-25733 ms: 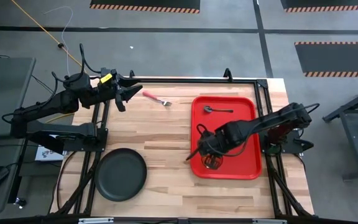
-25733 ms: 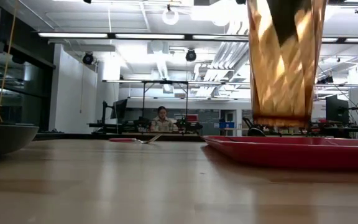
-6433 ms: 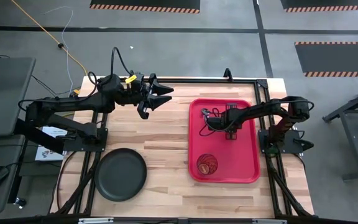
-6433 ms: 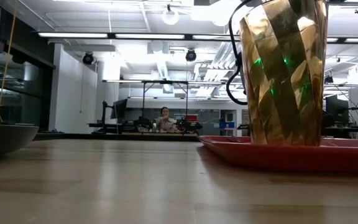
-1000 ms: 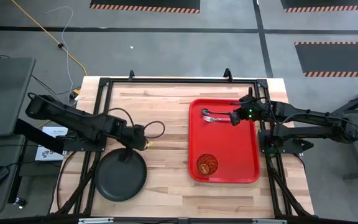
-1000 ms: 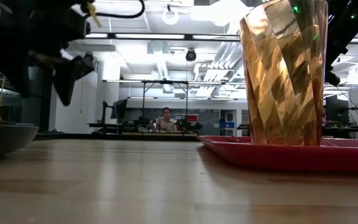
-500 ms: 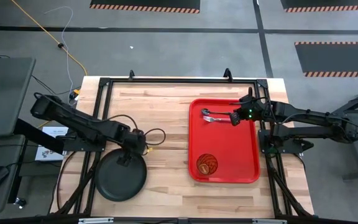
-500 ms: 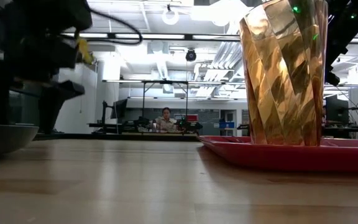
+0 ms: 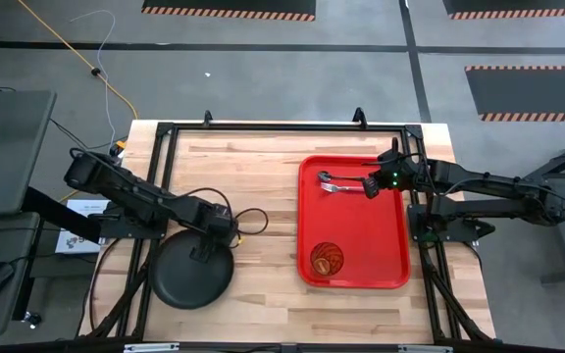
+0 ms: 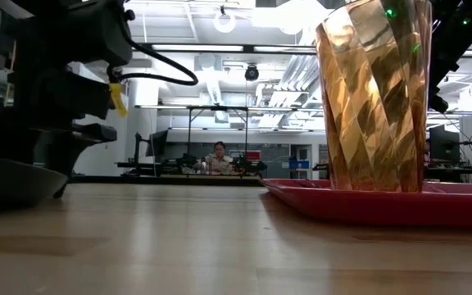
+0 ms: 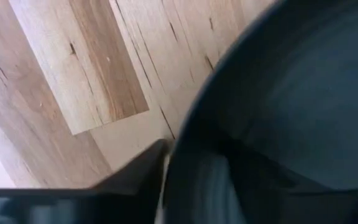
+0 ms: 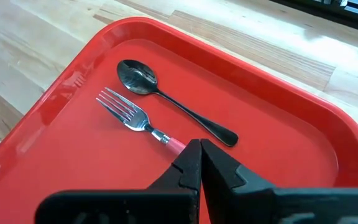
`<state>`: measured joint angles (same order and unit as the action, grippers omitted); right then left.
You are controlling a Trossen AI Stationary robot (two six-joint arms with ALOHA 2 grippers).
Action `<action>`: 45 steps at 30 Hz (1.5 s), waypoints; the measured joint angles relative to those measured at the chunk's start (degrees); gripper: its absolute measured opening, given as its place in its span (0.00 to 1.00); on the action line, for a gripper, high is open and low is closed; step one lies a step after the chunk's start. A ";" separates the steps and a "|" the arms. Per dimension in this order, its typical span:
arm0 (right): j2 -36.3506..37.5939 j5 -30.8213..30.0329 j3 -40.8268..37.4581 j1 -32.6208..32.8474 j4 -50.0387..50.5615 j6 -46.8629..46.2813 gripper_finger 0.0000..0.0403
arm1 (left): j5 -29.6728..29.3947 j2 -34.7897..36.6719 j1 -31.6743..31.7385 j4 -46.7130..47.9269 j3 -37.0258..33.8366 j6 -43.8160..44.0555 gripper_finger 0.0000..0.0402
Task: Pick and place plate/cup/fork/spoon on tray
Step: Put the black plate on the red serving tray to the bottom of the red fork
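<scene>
Since the frame half a second ago, the left arm has shifted only a little, and the left gripper (image 9: 207,250) now sits at the far rim of the plate (image 9: 192,278), which has slid slightly toward the tray. Left wrist view: one dark finger (image 11: 138,174) lies outside the plate's rim (image 11: 194,134) on the wooden table (image 11: 73,68) and the other inside, so the fingers straddle the rim; whether they clamp it cannot be told. Low view: the plate (image 10: 15,184) appears tilted, its far rim raised off the table under the left gripper (image 10: 72,135). A yellow tag (image 10: 118,100) hangs from the arm; no writing on it is legible.

The right gripper (image 9: 371,186) rests above the far part of the tray (image 9: 392,250), its fingers pressed together with nothing between them. Right wrist view: the closed fingertips (image 12: 191,163) sit over the pink-red handle of the fork (image 12: 129,118), which lies just beside the spoon (image 12: 166,99) on the tray floor (image 12: 278,155).

The cup (image 9: 326,260) stands upright in the tray's near part, well apart from the utensils; in the low view the cup (image 10: 373,94) rises from the tray (image 10: 383,203). A seated person (image 10: 217,157) shows in the room beyond.
</scene>
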<state>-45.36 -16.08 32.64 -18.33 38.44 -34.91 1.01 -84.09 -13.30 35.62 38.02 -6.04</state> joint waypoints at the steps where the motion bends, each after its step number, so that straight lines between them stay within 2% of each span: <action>1: 0.00 -0.02 0.00 0.00 0.00 0.17 0.00 | 0.00 0.01 0.01 0.20 0.01 -0.07 0.32; 3: 0.00 -0.01 0.00 -0.01 0.00 0.33 0.00 | 0.75 0.07 0.07 0.68 0.00 0.08 0.15; 5: 0.00 -0.02 0.00 -0.01 0.02 0.41 0.00 | 1.90 0.20 0.04 0.83 0.08 0.69 0.05; 11: 0.00 -0.04 0.00 -0.01 0.09 0.89 0.00 | 1.21 1.63 3.17 3.42 3.36 1.54 0.01; 16: 0.00 -0.07 0.00 -0.02 0.11 1.40 0.00 | -0.82 7.90 9.32 8.56 9.61 1.98 0.00; 24: 0.00 -0.29 0.00 0.00 0.28 1.53 0.00 | -19.63 18.81 24.33 17.52 25.33 -2.22 0.00; 28: 0.00 -0.31 0.00 -0.02 0.00 0.66 0.00 | -22.26 18.91 32.36 14.79 34.01 -1.94 0.00; 32: 0.15 -0.18 -0.02 -0.02 -3.71 -1.06 0.00 | -20.65 16.69 36.69 3.87 38.36 2.13 0.00; 37: 1.63 0.56 -0.03 -0.02 -12.72 -1.05 0.00 | -19.86 11.75 37.00 -4.42 39.77 6.16 0.00; 41: 4.37 0.07 -0.04 -0.04 -20.67 0.39 0.00 | -20.90 6.75 37.02 -11.51 40.24 13.63 0.00; 45: 8.78 -1.29 -0.03 -0.04 -24.18 1.80 0.00 | -19.26 2.17 36.37 -12.49 40.24 17.20 0.00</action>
<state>-36.58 -17.36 32.61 -18.37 14.25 -33.11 -18.26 -81.93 23.07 23.13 78.26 11.16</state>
